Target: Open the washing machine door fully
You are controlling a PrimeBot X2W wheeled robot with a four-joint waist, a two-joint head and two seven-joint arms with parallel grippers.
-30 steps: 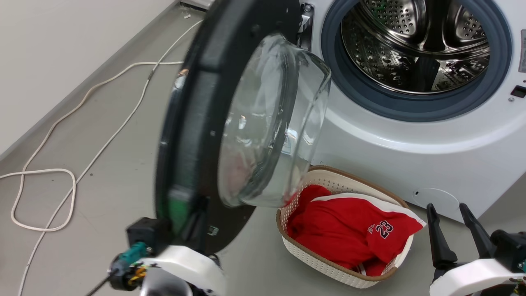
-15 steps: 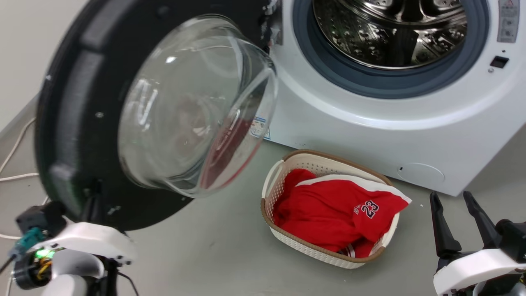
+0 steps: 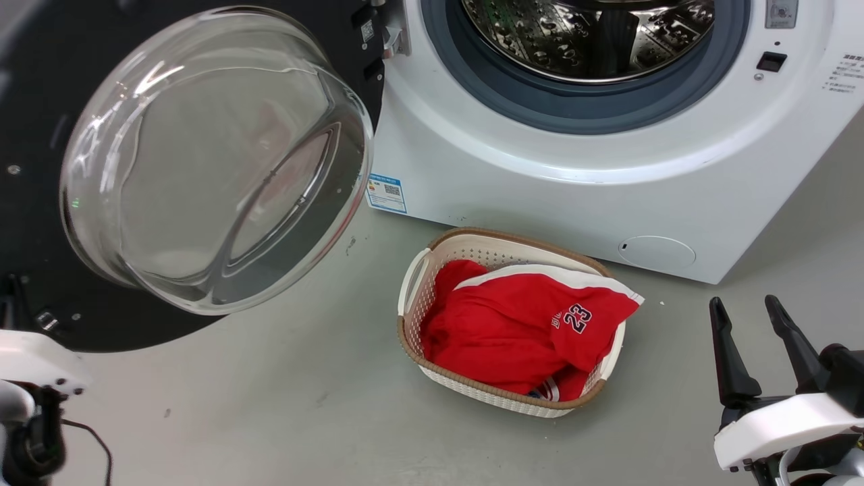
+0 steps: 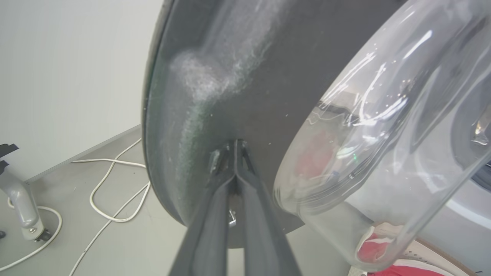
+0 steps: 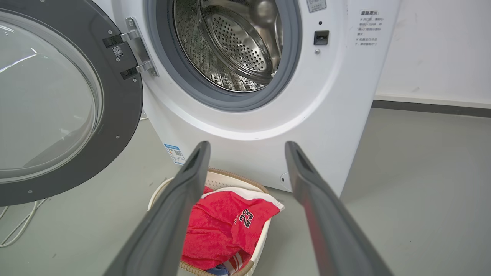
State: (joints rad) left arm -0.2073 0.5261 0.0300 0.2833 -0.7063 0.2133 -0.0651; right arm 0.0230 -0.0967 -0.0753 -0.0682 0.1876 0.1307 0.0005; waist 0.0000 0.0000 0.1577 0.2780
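The washing machine door stands wide open at the left, its clear glass bowl bulging toward me. In the right wrist view the washing machine door hangs from its metal hinge beside the steel drum. My left gripper is shut, its fingertips pressed against the door's black inner rim next to the glass. Its white wrist sits below the door's lower edge. My right gripper stands open and empty at the lower right, away from the machine; it is open in its own view too.
A white basket holding a red garment sits on the floor in front of the machine, between the two arms. A white cable lies on the floor behind the door near the wall. A grey stand is at the far left.
The door has swung much wider open toward the left, with my left gripper following it. The head camera has shifted too. My right gripper has stayed open but moved a little farther from the basket.
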